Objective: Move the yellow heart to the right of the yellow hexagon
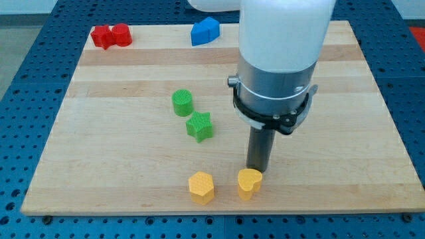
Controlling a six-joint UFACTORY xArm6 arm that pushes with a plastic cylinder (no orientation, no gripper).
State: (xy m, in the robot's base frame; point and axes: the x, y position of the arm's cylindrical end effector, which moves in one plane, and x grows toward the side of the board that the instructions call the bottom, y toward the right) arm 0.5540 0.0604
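The yellow heart [250, 182] lies near the board's bottom edge, just right of the yellow hexagon [201, 186], with a small gap between them. My tip [256, 168] stands directly behind the heart's top edge, touching or almost touching it. The rod hangs from the big white and grey arm that fills the view's top centre.
A green cylinder [182, 102] and a green star [200, 126] sit left of the rod. Two red blocks [111, 35] lie at the top left corner, two blue blocks [204, 30] at the top centre. The wooden board [345, 133] rests on a blue perforated table.
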